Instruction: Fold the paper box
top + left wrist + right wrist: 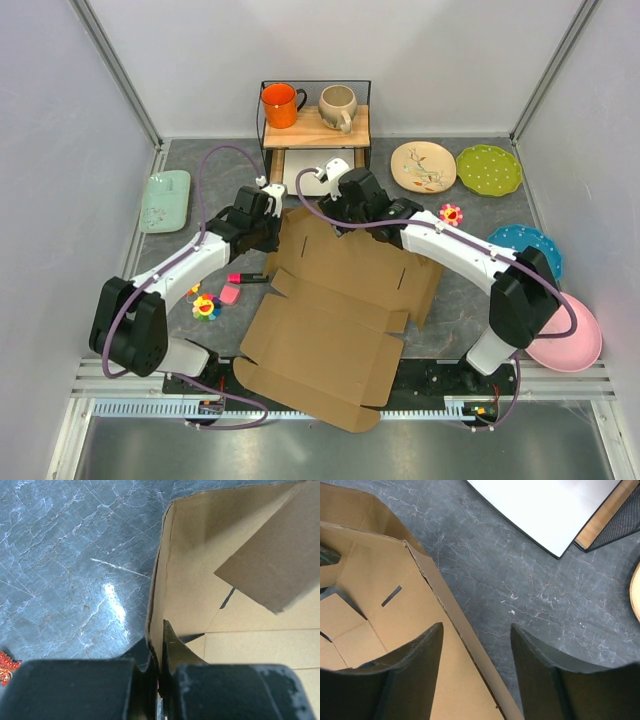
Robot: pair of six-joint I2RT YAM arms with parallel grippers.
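Paper box [325,330] lies at the middle of the bench [455,310], a brown cardboard sheet only partly folded. Its 12 o'clock half has walls standing up. Its 6 o'clock half is a flat panel reaching over the near edge, between the two arm bases.

The left fingers [176,650] are clamped on the upright wall at the box's 9 o'clock side, with the cardboard edge pinched between them. In the left wrist view a loose flap [270,560] leans over the box floor.

The right fingers [415,670] stand apart at the 12 o'clock wall. One is over the inside of the paper box and the other over bare bench, with the wall's top edge running between them. Whether either touches the cardboard is hard to tell from that angle.

Beyond the box at 12 o'clock a small rack [315,135] carries an orange mug [281,105] and a beige mug [337,107], with a white tray [545,505] on the bench by its foot.

A cream plate [422,166] and a green plate [489,169] sit toward 1 o'clock, a blue plate [520,243] at 3 and a pink plate [575,345] at 4.

A pale green dish [165,200] rests at 10 o'clock, and a flower toy [206,306] lies near 9, beside the left arm.
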